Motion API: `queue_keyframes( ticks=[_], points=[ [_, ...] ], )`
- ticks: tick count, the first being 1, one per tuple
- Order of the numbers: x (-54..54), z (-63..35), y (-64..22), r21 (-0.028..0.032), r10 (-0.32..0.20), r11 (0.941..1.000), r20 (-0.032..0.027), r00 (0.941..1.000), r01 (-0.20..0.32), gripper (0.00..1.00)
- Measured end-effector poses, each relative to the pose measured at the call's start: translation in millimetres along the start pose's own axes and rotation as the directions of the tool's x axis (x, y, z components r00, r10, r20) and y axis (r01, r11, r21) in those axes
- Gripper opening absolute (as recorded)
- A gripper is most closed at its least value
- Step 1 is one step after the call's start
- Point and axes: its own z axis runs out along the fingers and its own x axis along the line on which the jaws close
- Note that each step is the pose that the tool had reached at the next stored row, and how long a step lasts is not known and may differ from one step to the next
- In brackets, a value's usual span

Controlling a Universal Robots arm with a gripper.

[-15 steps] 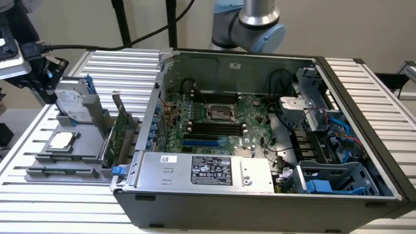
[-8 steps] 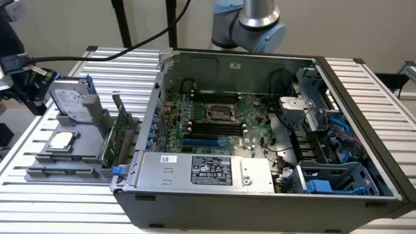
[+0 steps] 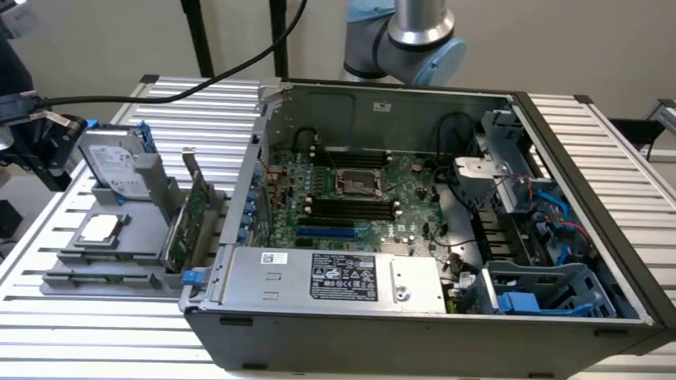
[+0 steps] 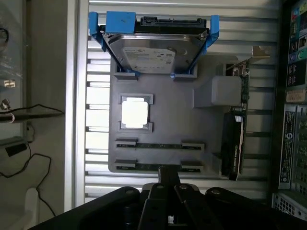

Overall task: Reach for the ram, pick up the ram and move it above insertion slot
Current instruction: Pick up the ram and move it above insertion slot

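Currently, the ram point(image 4: 152, 167), a thin green stick seen edge-on, is lying across a pair of small grey clips at the near end of a moulded grey fixture tray point(image 4: 168, 120), on the exterior view's left. A second memory stick point(image 4: 158, 145) is sitting parallel just beyond it. The black gripper point(image 4: 168, 175) is hanging above the tray, its tip lining up over the middle of the ram in the wrist view. Whether it is spread or pressed together cannot be told.

A square processor chip point(image 4: 135, 113) is gleaming in a recess at mid-tray, and a silver hard drive point(image 4: 158, 52) in a blue plastic bracket is leaning at the far end. A green expansion card point(image 3: 188, 222) with a metal bracket is standing on edge along the tray's right side.

Right of the tray, an open grey steel computer case point(image 3: 317, 348) is resting on the ribbed aluminium table point(image 3: 85, 332). The insertion slot point(image 3: 347, 207), one of several long black plastic sockets, is lying on the green motherboard point(image 3: 412, 178), well apart from the ram.
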Motion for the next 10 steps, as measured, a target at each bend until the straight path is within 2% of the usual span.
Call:
queue_keyframes(
  ticks=[10],
  points=[
    [0.9,0.1,0.0,0.0,-0.007,1.0,0.0009,1.0,0.007,0.11]
  ],
)
